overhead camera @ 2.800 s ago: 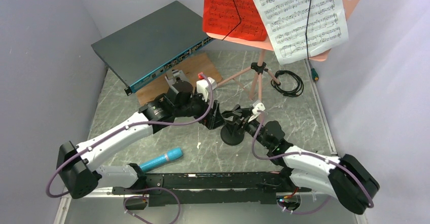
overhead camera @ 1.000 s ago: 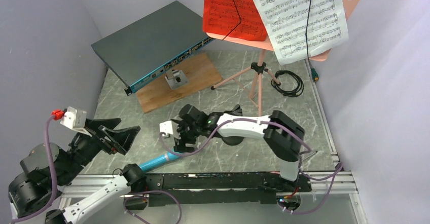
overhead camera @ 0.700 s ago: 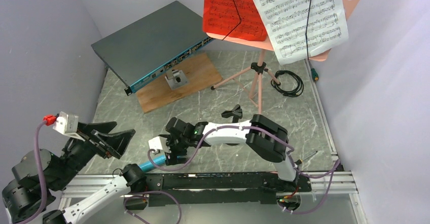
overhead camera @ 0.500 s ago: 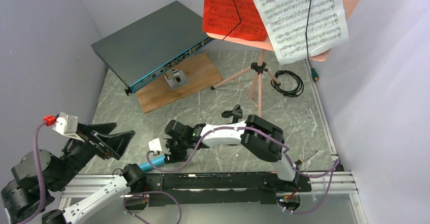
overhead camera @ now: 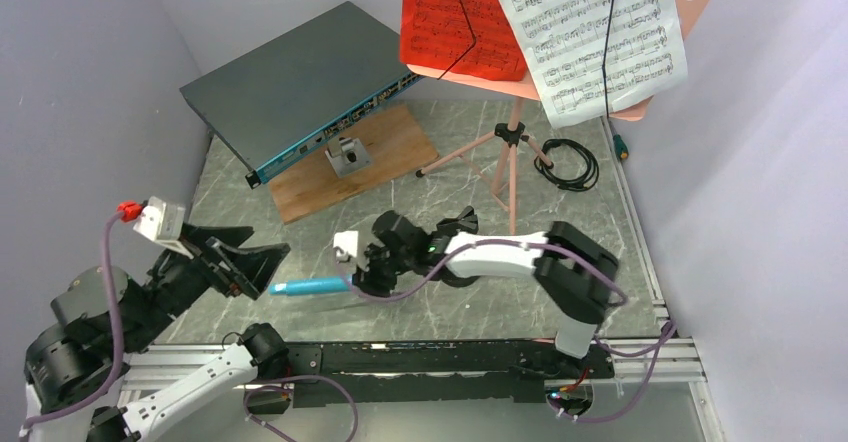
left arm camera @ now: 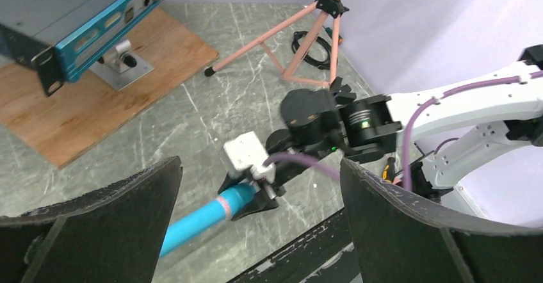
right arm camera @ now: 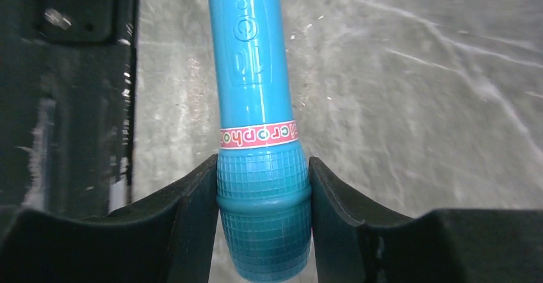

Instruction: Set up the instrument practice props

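The left jaws are spread wide and hold nothing; the two dark fingers [left arm camera: 96,219] touch nothing. The left arm [overhead camera: 100,312] is drawn back and raised at the near left corner, with its wrist tipped so the jaws face out over the tabletop [overhead camera: 250,212].

Straight ahead of the left jaws, framed in the gap between them, is the cyan-blue microphone [overhead camera: 310,286]. The right jaws are clamped on its gridded head, one finger pressed to each side. The smooth handle runs straight out from them towards the left jaws. I cannot tell whether its far end rests on the tabletop. A pink band [right arm camera: 258,135] just beyond the right jaws reads "icropho"; the other letters curve out of sight. Raised marks on the handle are too faint to read.

The right arm [overhead camera: 500,254] reaches low and far leftwards from its base, with the elbow bent high. Just behind the right jaws, the black mic stand [overhead camera: 462,224] shows its clip above the forearm. Farther behind and to their right, the pink music stand [overhead camera: 510,162] is upright on its tripod, carrying a red page [overhead camera: 455,17] and a white page [overhead camera: 590,32] of printed music.
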`<state>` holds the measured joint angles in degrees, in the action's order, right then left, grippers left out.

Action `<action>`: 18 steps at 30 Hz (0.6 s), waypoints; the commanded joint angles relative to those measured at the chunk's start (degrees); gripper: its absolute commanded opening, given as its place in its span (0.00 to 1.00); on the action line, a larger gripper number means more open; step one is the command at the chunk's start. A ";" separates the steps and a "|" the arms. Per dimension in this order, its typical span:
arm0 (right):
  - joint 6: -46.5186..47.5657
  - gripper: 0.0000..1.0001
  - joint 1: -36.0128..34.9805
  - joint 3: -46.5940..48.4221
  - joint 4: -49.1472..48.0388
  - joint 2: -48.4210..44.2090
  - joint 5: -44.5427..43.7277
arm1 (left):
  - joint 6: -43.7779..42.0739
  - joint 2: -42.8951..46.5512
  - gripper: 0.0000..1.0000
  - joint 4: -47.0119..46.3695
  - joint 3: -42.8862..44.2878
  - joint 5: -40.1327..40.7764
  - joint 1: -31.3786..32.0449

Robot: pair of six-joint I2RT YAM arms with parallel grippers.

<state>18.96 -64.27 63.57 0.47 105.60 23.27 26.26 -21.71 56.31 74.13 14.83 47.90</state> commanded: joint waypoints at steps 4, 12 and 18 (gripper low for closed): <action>-19.15 0.00 2.96 -6.85 -15.90 -24.07 -1.13 | -2.74 -4.93 0.99 -13.70 1.08 -4.03 0.28; -40.37 0.00 6.16 -7.17 -23.91 -38.33 -18.21 | -5.61 -8.28 0.99 -27.01 1.21 -5.99 0.22; -47.22 0.00 7.91 -4.49 -25.97 -40.01 -17.54 | -1.12 -13.62 1.00 -37.48 -2.07 -7.64 0.26</action>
<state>-20.36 -56.51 56.97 -20.25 66.74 8.12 22.35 -30.79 29.87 73.95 9.87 47.94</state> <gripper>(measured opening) 0.500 0.994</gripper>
